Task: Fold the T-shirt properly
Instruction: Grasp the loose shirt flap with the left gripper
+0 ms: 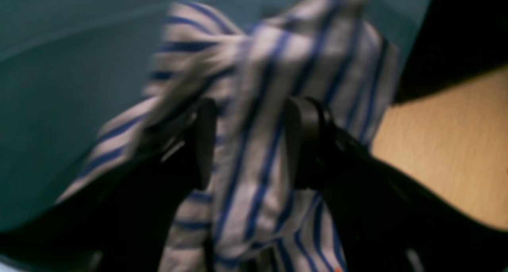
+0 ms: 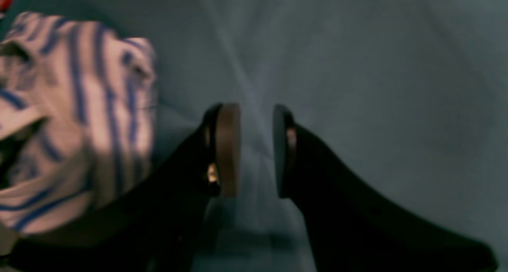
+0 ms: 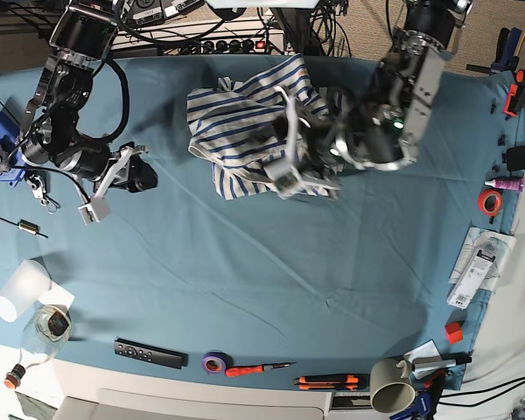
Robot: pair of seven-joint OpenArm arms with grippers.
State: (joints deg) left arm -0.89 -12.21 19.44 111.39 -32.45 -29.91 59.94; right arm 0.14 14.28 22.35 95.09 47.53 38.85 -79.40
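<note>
Left end effector is part open above the T-shirt, I judge to drag it flat. Right end effector hangs spread and empty over the tabletop. One shirt, crumpled at the far middle; two arms, neither gripping.

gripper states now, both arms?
Left gripper: fingers part open over the T-shirt, empty.
Right gripper: open, empty, over the table cloth.

No legible text or labels anywhere.
</note>
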